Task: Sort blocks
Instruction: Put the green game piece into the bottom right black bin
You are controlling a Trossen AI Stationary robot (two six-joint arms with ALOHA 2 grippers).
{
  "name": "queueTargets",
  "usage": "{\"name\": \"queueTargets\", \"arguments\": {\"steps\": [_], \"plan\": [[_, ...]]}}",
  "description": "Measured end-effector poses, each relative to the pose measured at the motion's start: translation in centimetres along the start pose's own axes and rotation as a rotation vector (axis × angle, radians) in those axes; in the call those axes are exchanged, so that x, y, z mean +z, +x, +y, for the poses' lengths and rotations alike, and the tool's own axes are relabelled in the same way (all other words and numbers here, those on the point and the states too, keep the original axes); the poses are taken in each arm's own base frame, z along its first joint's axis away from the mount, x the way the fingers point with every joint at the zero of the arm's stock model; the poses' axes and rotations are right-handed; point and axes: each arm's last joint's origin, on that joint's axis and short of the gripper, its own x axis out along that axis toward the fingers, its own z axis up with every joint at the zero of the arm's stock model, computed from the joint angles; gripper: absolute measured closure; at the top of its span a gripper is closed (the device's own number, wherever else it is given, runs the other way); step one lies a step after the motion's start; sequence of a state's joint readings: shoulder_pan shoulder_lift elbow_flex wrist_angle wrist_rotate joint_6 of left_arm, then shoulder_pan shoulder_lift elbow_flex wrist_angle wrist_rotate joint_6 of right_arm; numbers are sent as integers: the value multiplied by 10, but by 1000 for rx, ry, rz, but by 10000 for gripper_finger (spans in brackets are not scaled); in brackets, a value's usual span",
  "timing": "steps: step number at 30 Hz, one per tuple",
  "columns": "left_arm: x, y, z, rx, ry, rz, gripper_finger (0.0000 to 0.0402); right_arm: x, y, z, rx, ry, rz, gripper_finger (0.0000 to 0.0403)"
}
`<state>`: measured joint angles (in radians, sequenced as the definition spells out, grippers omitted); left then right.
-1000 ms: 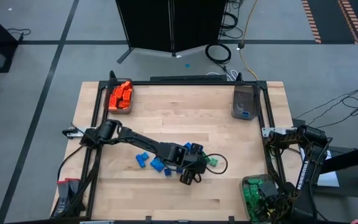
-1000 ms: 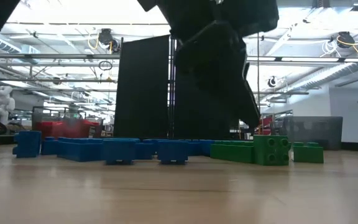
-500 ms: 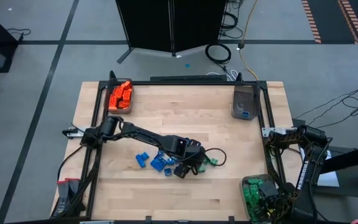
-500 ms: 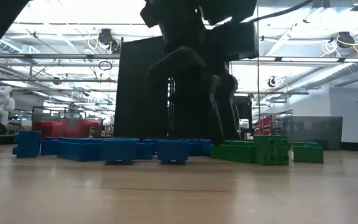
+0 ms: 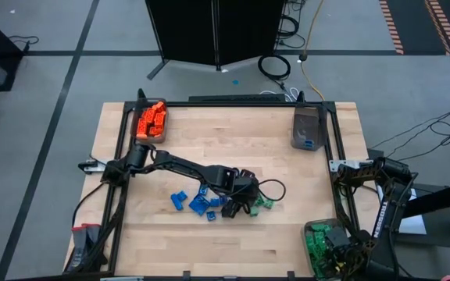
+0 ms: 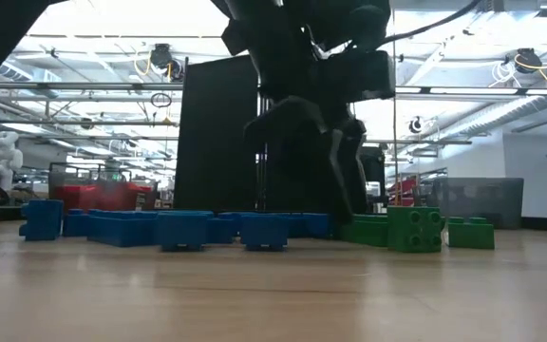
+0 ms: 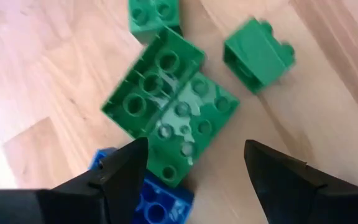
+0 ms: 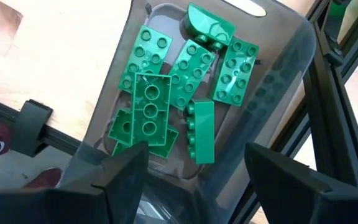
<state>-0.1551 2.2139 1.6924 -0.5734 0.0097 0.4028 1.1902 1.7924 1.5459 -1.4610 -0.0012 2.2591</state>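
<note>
Left hand [image 5: 244, 209] low over the middle of the pale wooden tabletop [image 5: 233, 148], centre of the high frame, dark fingers [image 7: 120, 177] spread wide and holding nothing. Between and just beyond the fingertips, a cluster of small green studded plastic bricks [image 7: 169, 118]; one blue studded brick [image 7: 151, 199] right beside the left finger. In the high view, scattered blue bricks [image 5: 198, 204] just left of that hand, green bricks [image 5: 266, 202] just right of it. Orange bricks heaped in a translucent grey bin [image 5: 151, 121] at upper left. Right hand [image 5: 330, 254] at lower right, jaws wide and empty, above a grey bin of flat green bricks [image 8: 166, 102].
</note>
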Motion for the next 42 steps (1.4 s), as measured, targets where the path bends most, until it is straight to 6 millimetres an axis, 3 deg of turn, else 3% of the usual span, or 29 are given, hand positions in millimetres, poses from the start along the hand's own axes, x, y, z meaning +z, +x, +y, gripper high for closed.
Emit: {"name": "queueTargets", "arguments": {"steps": [7,14,21,36,42], "plan": [[-2,0,1,14,57,22,133,1,0,1,5,5,5,140],[-9,-1,25,87,29,13,133,1,0,2,5,7,6,140],[-16,-1,37,31,-1,-8,133,1,0,3,13,7,12,140],[-1,0,20,-5,120,-90,133,1,0,2,9,7,8,140],[-7,20,17,-22,67,-48,133,1,0,3,14,10,11,140]]}}
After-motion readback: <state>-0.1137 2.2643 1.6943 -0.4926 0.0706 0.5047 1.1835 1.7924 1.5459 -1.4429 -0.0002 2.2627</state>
